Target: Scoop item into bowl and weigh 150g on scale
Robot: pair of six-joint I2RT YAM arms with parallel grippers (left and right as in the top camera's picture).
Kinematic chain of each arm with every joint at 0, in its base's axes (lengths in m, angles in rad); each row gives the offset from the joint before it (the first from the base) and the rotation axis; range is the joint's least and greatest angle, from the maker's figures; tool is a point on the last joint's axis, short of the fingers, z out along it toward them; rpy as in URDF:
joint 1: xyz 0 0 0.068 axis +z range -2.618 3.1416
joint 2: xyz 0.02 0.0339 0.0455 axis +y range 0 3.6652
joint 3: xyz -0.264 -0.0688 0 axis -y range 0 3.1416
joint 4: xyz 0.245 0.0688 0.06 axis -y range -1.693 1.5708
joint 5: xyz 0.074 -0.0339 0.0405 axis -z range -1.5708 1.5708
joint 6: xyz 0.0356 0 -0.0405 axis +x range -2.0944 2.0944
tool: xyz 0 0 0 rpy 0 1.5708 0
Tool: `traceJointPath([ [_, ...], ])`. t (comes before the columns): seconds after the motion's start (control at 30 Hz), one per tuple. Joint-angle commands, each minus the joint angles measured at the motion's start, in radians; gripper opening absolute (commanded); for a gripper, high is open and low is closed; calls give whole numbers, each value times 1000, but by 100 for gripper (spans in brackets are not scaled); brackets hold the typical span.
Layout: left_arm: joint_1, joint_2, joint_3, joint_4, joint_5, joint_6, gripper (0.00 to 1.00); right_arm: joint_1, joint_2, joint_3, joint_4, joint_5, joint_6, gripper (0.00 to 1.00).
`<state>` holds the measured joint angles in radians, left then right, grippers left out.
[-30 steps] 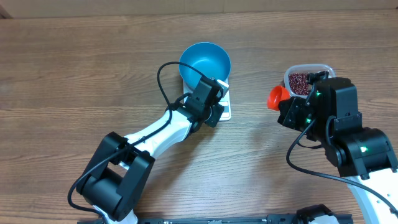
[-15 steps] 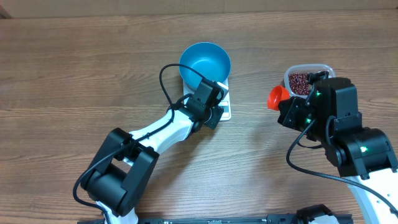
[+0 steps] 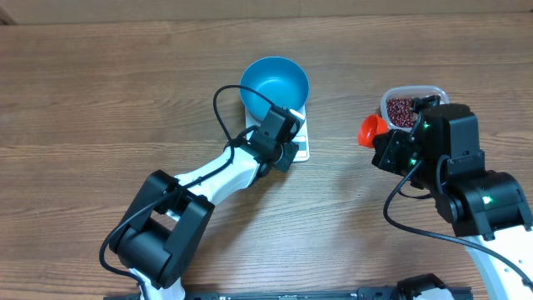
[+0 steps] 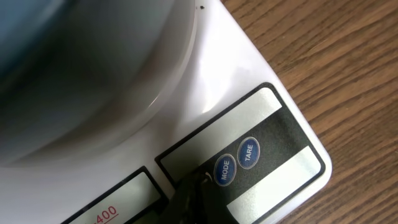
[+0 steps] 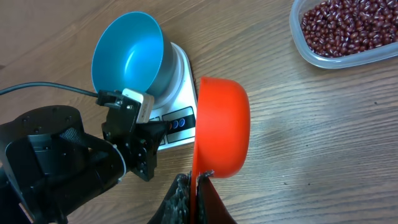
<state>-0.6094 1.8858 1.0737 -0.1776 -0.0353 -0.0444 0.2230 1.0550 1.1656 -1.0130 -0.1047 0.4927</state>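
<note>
My left pincer is together, its tip at the scale's MODE button, perhaps touching it. The bowl sits on the scale. My right pincer is clamped on an orange scoop; the beans lie in the tub

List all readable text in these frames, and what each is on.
"MODE": blue button on the scale, left wrist view.
"TARE": second blue button beside it.
"400": red, underlined, on the scale's label; cut off by the frame edge.
Scale panel in the right wrist and overhead views: too small to read.
Bowl, orange scoop, tub: no text seen.
</note>
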Motion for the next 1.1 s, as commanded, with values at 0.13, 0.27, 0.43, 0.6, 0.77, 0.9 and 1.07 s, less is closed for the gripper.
traceJointPath([
  [0.13, -6, 24, -6, 7, -16, 6, 4, -5, -3, 27, 5, -1, -12, 4],
  [0.27, -6, 29, -6, 10, -17, 6, 4, -5, -3, 27, 5, -1, -12, 4],
  [0.43, -8, 68, -6, 26, -12, 3, 4, -5, -3, 27, 5, -1, -12, 4],
  [0.6, -7, 71, -6, 25, -13, 3, 4, -5, -3, 27, 5, -1, -12, 4],
  [0.77, -7, 71, -6, 16, -13, -2, 4, -5, -3, 27, 3, -1, -12, 4],
  [0.9, -7, 70, -1, -13, -13, -9, 4, -5, -3, 27, -3, -1, -12, 4],
  [1.07, -8, 70, 6, -51, -13, -16, 4, -5, -3, 27, -5, -1, -12, 4],
])
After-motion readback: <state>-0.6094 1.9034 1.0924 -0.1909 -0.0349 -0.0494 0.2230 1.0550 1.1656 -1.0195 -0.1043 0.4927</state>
